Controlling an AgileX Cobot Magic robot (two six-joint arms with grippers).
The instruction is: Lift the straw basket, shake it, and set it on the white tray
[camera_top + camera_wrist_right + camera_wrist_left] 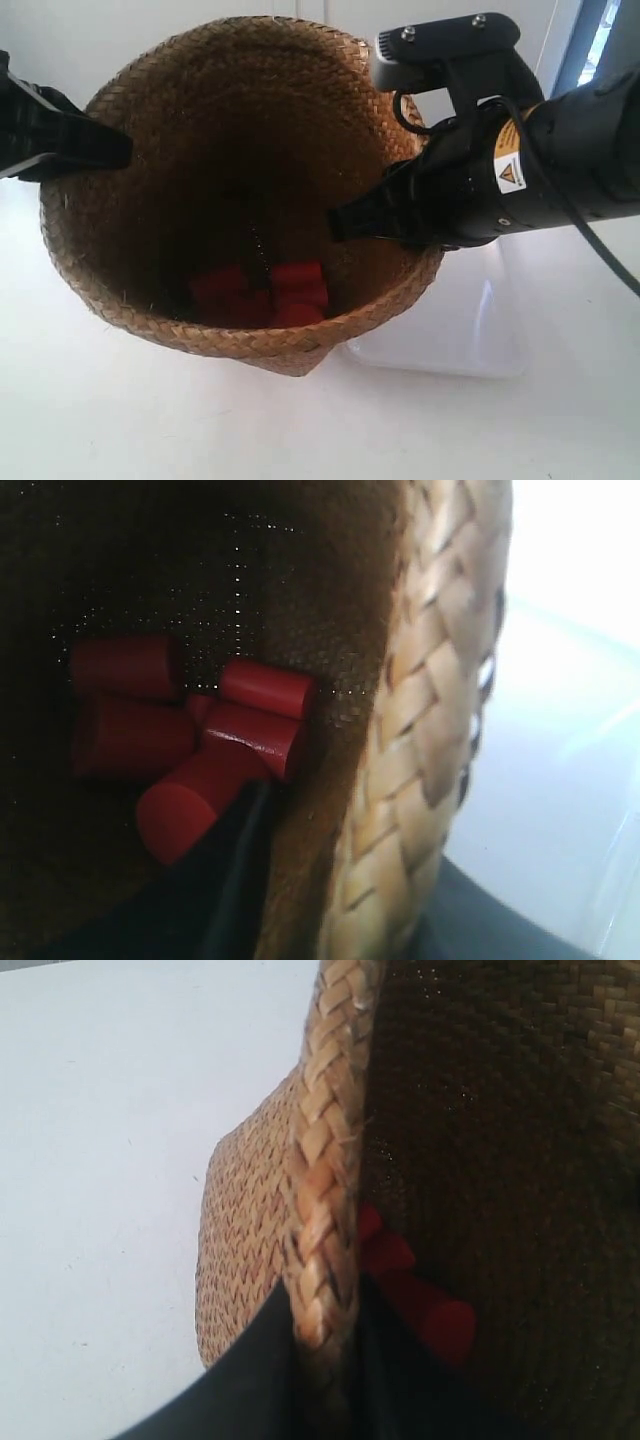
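The straw basket hangs tilted above the table, its mouth facing the exterior camera and its base low. Several red cylinders lie in its bottom; they also show as red cylinders in the right wrist view. My left gripper is shut on the braided rim, one finger inside and one outside. At the opposite side my right gripper is shut on the rim the same way. The white tray lies on the table behind and beside the basket's base, partly hidden by it.
The white table spreads around the basket. The bulky black arm at the exterior view's right reaches over the tray. A pale wall and a window strip stand at the back.
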